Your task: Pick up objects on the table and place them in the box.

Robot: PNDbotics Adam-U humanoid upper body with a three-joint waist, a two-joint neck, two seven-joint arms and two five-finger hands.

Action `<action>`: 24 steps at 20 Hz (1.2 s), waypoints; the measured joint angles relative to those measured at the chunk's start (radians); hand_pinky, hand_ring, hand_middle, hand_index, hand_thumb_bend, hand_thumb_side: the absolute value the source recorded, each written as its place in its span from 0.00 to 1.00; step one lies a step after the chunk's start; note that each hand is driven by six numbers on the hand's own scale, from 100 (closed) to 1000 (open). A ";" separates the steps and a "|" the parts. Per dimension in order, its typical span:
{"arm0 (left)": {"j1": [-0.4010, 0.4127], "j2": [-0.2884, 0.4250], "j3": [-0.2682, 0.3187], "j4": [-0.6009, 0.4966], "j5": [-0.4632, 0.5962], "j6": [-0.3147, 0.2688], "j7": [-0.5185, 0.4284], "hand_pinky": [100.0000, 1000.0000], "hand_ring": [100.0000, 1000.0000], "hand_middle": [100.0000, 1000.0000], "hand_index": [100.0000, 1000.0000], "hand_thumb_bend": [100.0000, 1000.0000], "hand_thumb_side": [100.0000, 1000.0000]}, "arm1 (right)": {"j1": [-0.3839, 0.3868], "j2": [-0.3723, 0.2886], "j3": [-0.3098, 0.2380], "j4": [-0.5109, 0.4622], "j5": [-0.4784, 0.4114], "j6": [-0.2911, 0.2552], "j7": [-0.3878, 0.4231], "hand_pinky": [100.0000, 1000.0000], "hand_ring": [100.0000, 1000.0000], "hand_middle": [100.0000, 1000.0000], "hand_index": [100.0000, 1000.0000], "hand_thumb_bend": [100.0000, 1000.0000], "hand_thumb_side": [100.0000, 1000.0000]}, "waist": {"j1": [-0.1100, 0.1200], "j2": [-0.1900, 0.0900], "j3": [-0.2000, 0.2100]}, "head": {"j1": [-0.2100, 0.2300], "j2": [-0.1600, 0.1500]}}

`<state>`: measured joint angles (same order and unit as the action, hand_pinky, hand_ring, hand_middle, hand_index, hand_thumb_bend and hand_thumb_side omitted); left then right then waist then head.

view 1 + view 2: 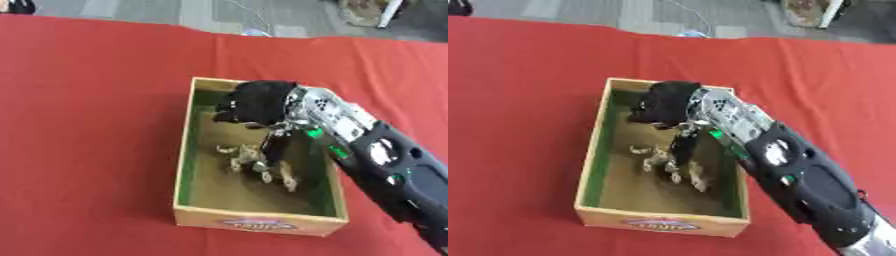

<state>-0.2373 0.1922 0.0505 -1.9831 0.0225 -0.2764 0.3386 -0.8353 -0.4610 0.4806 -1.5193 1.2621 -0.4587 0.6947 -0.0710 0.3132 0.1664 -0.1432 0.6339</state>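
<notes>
A cardboard box (259, 221) with green inner walls stands on the red tablecloth, its printed label facing me. On its brown floor lies a small tan and grey toy animal (252, 159), legs spread. My right hand (256, 102) hangs over the far end of the box, its black back turned up to me. One dark finger (276, 144) points straight down and ends beside the toy; no finger curls round the toy. The silver and black right forearm (785, 165) comes in from the lower right across the box's right wall. My left hand shows in neither view.
The red tablecloth (87, 125) spreads all round the box. Beyond its far edge is grey floor, with a small pale thing (255, 32) lying at the edge.
</notes>
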 measured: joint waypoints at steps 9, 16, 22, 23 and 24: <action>0.000 0.000 0.000 0.000 -0.002 0.004 -0.004 0.47 0.45 0.49 0.65 0.00 0.73 | 0.002 -0.023 -0.032 -0.063 -0.043 0.008 0.008 0.91 0.94 0.91 0.97 0.41 0.65 | -0.005 0.000 -0.002 | 0.008 -0.003; 0.000 0.000 0.000 0.000 -0.002 0.004 -0.003 0.47 0.45 0.49 0.65 0.00 0.73 | 0.016 -0.025 -0.105 -0.182 -0.142 0.031 0.031 0.91 0.91 0.89 0.97 0.27 0.67 | -0.001 0.000 -0.005 | 0.016 -0.003; 0.000 0.000 0.000 0.000 -0.002 0.004 -0.004 0.47 0.45 0.49 0.65 0.00 0.73 | 0.016 -0.020 -0.167 -0.202 -0.234 0.036 0.036 0.91 0.89 0.87 0.97 0.16 0.67 | 0.002 -0.001 -0.005 | 0.016 -0.003; 0.000 0.000 0.000 0.000 -0.002 0.004 -0.004 0.47 0.45 0.49 0.65 0.00 0.73 | 0.013 -0.020 -0.177 -0.202 -0.249 0.036 0.036 0.91 0.89 0.87 0.97 0.17 0.67 | 0.002 -0.001 -0.006 | 0.016 -0.003; 0.000 0.000 0.000 0.000 -0.002 0.004 -0.004 0.47 0.45 0.49 0.65 0.00 0.73 | 0.010 -0.020 -0.184 -0.204 -0.263 0.038 0.038 0.91 0.89 0.86 0.96 0.16 0.68 | 0.002 -0.001 -0.006 | 0.017 -0.003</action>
<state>-0.2372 0.1922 0.0505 -1.9831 0.0201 -0.2723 0.3347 -0.8252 -0.4814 0.2970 -1.7230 0.9989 -0.4212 0.7323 -0.0686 0.3122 0.1607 -0.1267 0.6310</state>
